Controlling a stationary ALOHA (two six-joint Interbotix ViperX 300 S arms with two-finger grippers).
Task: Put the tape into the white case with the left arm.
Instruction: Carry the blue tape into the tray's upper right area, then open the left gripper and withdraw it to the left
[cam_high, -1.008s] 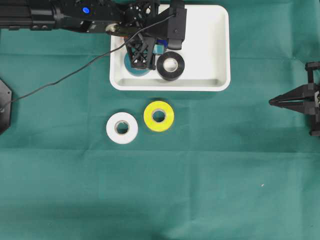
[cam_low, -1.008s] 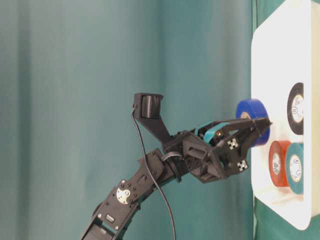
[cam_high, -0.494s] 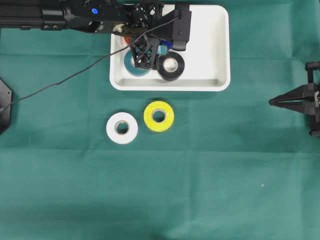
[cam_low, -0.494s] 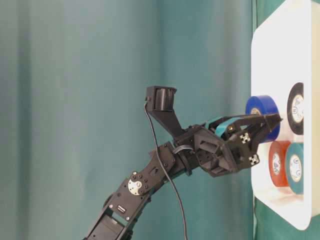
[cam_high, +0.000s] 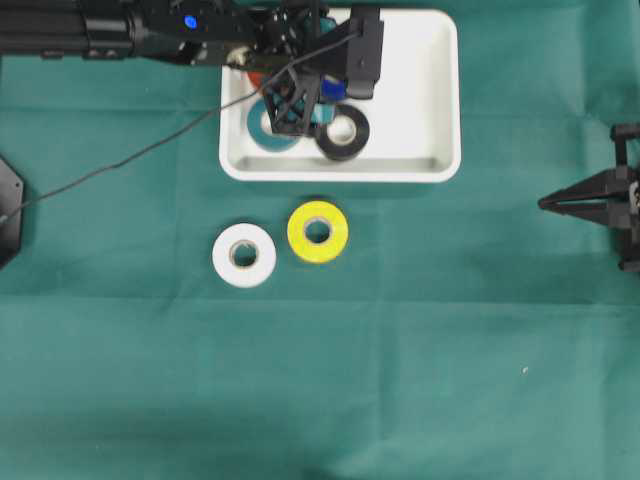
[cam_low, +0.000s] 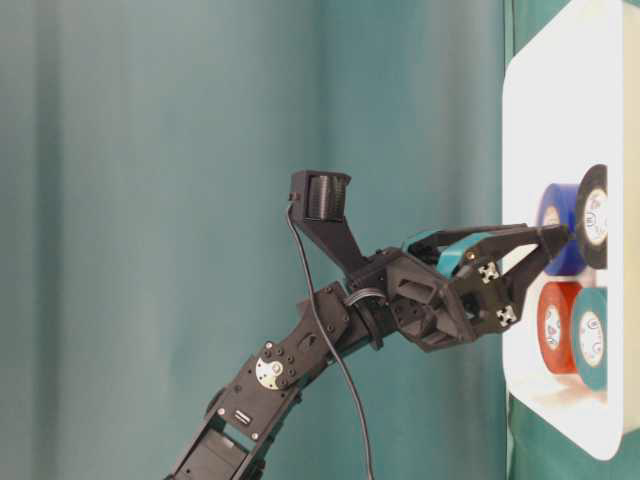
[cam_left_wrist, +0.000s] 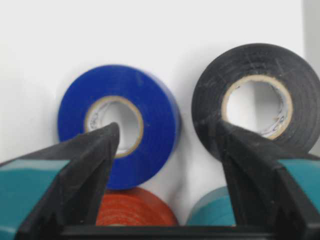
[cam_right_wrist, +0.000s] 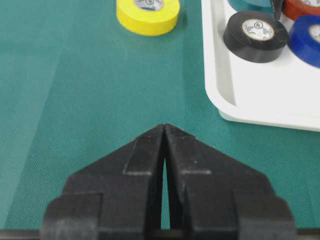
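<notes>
The blue tape roll (cam_left_wrist: 117, 125) lies flat on the floor of the white case (cam_high: 435, 90), hole up, w/ the black roll (cam_left_wrist: 255, 97) just beside it and the red roll (cam_left_wrist: 135, 212) and teal roll (cam_left_wrist: 212, 212) farther from the wrist cam. The left hand (cam_low: 545, 245) hangs right over this cluster, pointing down into the case. In the wrist view its two teal-patched fingers (cam_left_wrist: 75, 175) stand spread wide – one tip over the blue roll's inner edge, the other over the black roll's rim, w/ bare white floor between them. So the hand is released, gripping nothing; whether a tip brushes a roll I can't tell.

Relation that matters for the next move: the blue roll sits directly under the hand, so a straight lift looks like the clean way out. Prob. a sideways drag would nudge the blue or black roll.

Still on the tabletop – a yellow roll (cam_high: 317, 232) and a white roll (cam_high: 244, 256), side by side, just below the case in the overhead view. The left arm is much nearer them than the right hand (cam_right_wrist: 165, 132), which is clenched shut and empty, well apart at the tabletop's right edge.
</notes>
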